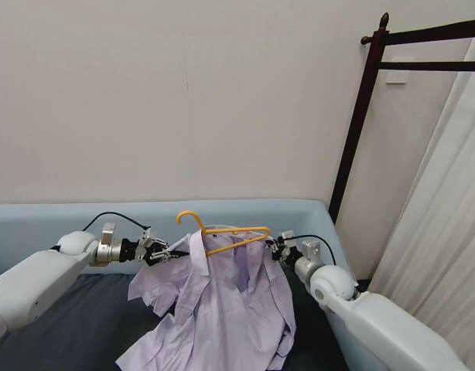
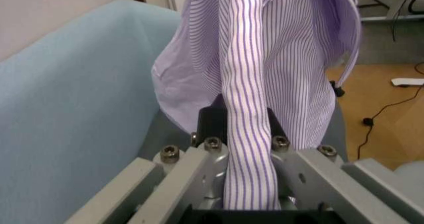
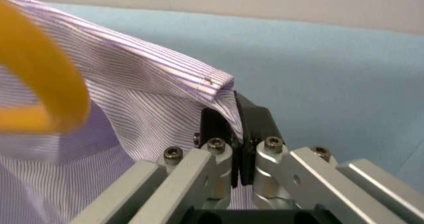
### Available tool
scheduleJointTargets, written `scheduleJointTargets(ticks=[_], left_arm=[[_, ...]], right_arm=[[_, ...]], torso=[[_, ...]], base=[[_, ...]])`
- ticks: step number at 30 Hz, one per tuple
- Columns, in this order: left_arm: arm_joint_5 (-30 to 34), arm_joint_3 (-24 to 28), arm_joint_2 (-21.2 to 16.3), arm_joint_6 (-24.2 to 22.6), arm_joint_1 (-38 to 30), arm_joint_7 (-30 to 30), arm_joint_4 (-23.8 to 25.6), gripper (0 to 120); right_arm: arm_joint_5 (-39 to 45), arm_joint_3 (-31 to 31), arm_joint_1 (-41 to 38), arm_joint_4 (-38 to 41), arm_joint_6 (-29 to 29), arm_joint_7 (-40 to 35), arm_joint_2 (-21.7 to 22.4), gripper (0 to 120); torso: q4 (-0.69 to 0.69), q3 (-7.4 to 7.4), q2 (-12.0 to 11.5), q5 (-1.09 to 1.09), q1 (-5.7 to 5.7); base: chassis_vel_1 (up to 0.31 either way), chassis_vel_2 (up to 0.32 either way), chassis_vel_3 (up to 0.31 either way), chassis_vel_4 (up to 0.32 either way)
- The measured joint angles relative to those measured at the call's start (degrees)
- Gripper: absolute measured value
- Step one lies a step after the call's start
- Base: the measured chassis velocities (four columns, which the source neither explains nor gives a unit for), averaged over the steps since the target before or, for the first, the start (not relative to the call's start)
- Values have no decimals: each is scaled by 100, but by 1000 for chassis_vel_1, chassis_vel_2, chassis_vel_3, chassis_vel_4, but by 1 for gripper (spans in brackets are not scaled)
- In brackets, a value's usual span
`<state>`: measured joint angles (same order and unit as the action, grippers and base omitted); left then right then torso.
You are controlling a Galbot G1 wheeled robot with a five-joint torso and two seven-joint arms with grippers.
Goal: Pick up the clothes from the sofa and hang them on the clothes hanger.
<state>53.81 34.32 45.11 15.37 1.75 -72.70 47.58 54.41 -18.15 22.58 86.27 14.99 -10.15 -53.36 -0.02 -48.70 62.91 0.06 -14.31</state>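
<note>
A lilac striped shirt [image 1: 222, 309] hangs only half on a yellow hanger [image 1: 222, 234] above the sofa, its hem trailing onto the dark seat. My left gripper [image 1: 162, 252] is shut on a fold of the shirt [image 2: 248, 134] at its left shoulder; the cloth runs between the fingers. My right gripper [image 1: 278, 247] is shut on the shirt's right shoulder edge [image 3: 212, 82], where the hanger [image 3: 39, 90] ends. The hanger's hook points up and left, free of any rail.
The light blue sofa back [image 1: 67, 220] runs behind the shirt, with the dark seat cushion [image 1: 75, 325] below. A dark wooden clothes rack [image 1: 361, 116] stands at the right against the wall. A white curtain [image 1: 439, 232] hangs at the far right.
</note>
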Motion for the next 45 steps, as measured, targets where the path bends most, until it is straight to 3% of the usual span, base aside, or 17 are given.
scheduleJointTargets(ticks=[7, 18, 23, 30, 36, 45], left_arm=[[-192, -37, 35, 33, 1, -12, -66, 2], [-457, -124, 108, 58, -62, 265, -274, 2], [-492, -120, 53, -60, -86, 622, -63, 2], [-584, 10, 66, -218, -206, 1126, 346, 2], [-216, 632, -186, -489, -863, 1614, 1056, 2], [421, 1481, -209, -640, -2085, 1609, 1051, 2]], right_arm=[[-84, -64, -165, 147, 3, 9, 93, 0], [-1112, -53, -9, 1117, -214, 144, 746, 0], [-1232, 72, 172, 1756, -84, 118, 973, 0], [-1110, -140, -109, 2329, 201, -69, 964, 0], [-816, -196, -448, 2722, 490, -246, 1036, 0], [-924, -98, -339, 3108, 536, -270, 1421, 0]], torso=[[0, 0, 0, 0, 0], [0, 0, 0, 0, 0], [-2, 0, 0, 0, 1], [1, 0, 0, -2, 0], [1, 0, 0, 0, 1], [-2, 0, 0, 2, 0]], base=[[0, 0, 0, 0], [0, 0, 0, 0], [0, 0, 0, 0], [0, 0, 0, 0], [0, 0, 0, 0], [0, 0, 0, 0]])
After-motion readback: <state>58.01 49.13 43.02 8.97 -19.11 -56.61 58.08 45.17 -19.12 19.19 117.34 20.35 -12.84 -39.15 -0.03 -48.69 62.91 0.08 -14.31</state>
